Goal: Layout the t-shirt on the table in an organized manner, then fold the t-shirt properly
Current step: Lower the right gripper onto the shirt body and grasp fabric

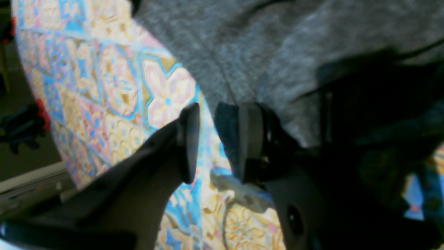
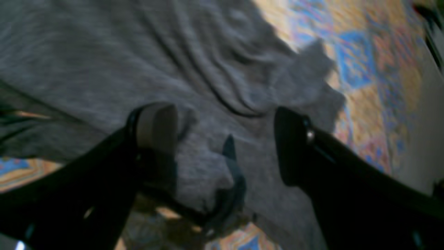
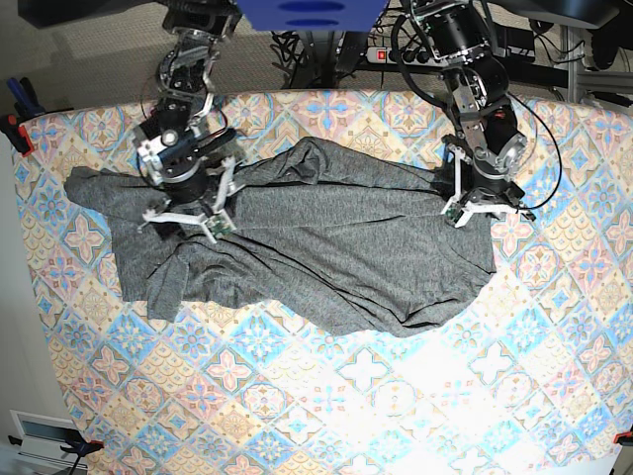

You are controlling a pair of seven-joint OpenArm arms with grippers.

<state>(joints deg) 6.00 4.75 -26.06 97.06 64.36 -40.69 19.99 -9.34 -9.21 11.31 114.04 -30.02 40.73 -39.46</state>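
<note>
The dark-grey t-shirt (image 3: 326,247) lies crumpled and spread across the middle of the table (image 3: 376,396), with folds and a bunched left side. My right gripper (image 3: 188,220) hovers over the shirt's left part. In the right wrist view its jaws stand wide open (image 2: 225,139) above wrinkled t-shirt (image 2: 104,62) fabric, holding nothing. My left gripper (image 3: 480,206) is at the shirt's right edge. Its pads (image 1: 189,139) stand a narrow gap apart (image 1: 208,142), with the t-shirt's edge and the table (image 1: 104,76) showing between them. The t-shirt (image 1: 260,41) lies just beyond the tips.
A red and black clamp (image 1: 24,121) grips the table's edge, and another clamp (image 3: 15,129) sits at the far left. Cables and a power strip (image 3: 396,54) run behind the arms. The table (image 2: 364,69) ends close to the right gripper's side.
</note>
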